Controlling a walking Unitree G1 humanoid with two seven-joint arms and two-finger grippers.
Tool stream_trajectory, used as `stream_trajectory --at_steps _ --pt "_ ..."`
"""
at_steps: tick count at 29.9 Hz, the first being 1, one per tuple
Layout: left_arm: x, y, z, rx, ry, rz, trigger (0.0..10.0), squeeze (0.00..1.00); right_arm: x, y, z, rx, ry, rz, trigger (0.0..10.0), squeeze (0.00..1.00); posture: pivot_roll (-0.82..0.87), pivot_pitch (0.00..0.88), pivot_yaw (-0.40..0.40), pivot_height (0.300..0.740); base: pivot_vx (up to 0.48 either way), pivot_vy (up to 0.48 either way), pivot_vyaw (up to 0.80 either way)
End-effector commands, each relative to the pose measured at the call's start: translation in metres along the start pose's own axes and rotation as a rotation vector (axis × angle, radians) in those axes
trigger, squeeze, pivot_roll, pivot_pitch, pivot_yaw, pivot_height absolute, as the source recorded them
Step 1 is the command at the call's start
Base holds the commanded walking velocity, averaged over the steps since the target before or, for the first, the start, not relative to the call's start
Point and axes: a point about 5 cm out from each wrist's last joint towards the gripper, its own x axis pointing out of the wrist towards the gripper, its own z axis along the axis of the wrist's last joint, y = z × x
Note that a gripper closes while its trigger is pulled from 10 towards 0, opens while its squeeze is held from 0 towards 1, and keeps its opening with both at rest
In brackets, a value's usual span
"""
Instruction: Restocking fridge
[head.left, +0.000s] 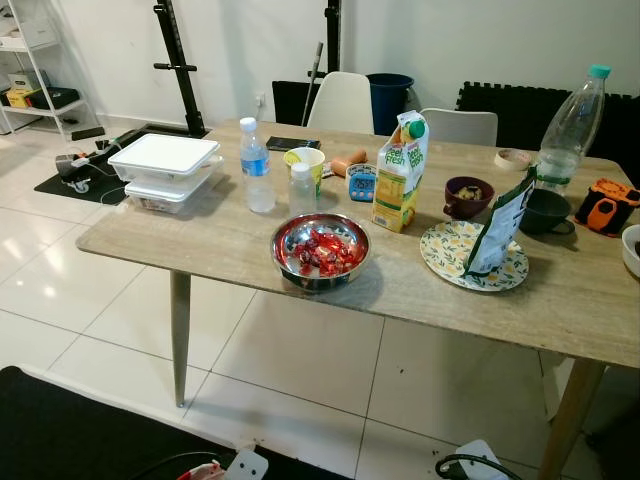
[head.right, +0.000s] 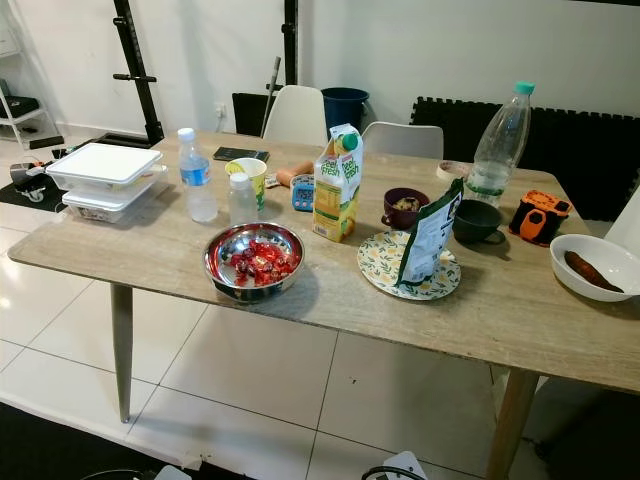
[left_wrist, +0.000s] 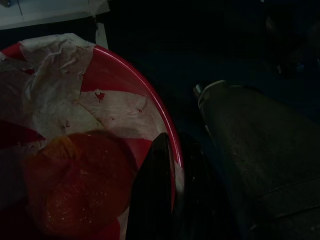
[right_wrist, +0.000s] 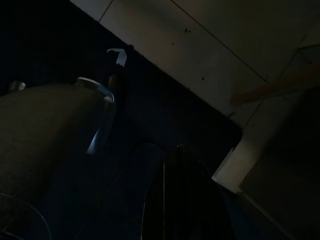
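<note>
Yellow-green cardboard juice carton (head.left: 400, 172) upright on wooden table (head.left: 200, 245): stiff, maybe heavy; grip mid-body. My pincers' openings: cannot tell.

Table (head.left: 200, 240): matt wood-grain top, pale. Steel bowl (head.left: 320, 252): polished metal, mirror-shiny rim, shiny foil-wrapped sweets inside. Water bottle (head.left: 257, 167) and big bottle (head.left: 570, 128): clear plastic. Food boxes (head.left: 165, 170): white plastic, matt lids. Juice carton (head.left: 400, 172): printed coated card. Snack bag (head.left: 498, 225): glossy film. Floor (head.left: 290, 370): glossy white tile.
</note>
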Motion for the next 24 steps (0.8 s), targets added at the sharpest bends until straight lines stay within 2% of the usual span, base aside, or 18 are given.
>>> stream_trajectory --at_steps 1,22,24 --pt "0.0004 -0.0043 -0.002 0.005 0.007 -0.012 10.0 0.0 -0.0004 -0.003 -0.0025 -0.002 0.014 -0.004 10.0 0.0 -0.07 0.0 -0.006 0.74 0.0 0.0 0.0" --pt "0.0002 -0.0026 -0.0022 0.014 0.009 -0.008 10.0 0.0 -0.0007 -0.0035 -0.0044 -0.013 0.022 -0.002 10.0 0.0 -0.07 0.0 -0.009 0.74 0.0 0.0 0.0" --pt "0.0002 -0.0028 -0.0017 0.014 0.008 -0.01 10.0 0.0 -0.0006 -0.0001 -0.0052 -0.015 0.023 0.002 10.0 0.0 -0.07 0.0 -0.009 0.74 0.0 0.0 0.0"
